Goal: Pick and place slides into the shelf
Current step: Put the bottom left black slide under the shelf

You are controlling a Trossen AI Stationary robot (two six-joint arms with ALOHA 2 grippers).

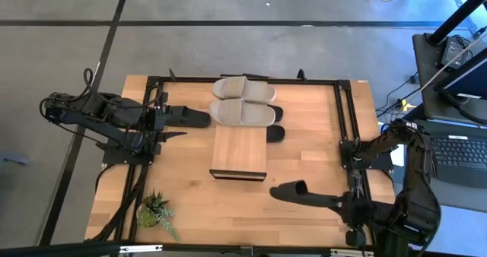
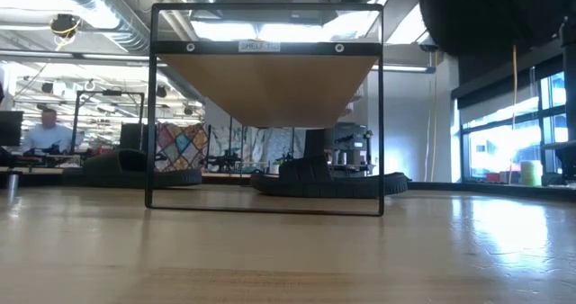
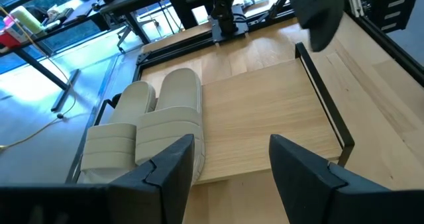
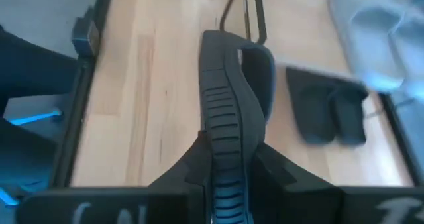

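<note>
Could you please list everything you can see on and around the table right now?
table: one, light wood, centre
shelf: one, light wood top on a dark frame, mid-table
beige slides: two, beige-grey, side by side at the shelf's far end
black slides on the table: two, partly hidden at the beige pair's right end
black slide at left: one, beside the left gripper
held black slide: one, in the right gripper
potted plant: one, green, near-left corner
person: one, seated in the room behind
left gripper: open, empty, facing the shelf
right gripper: shut on the held black slide, near-right of the shelf
</note>
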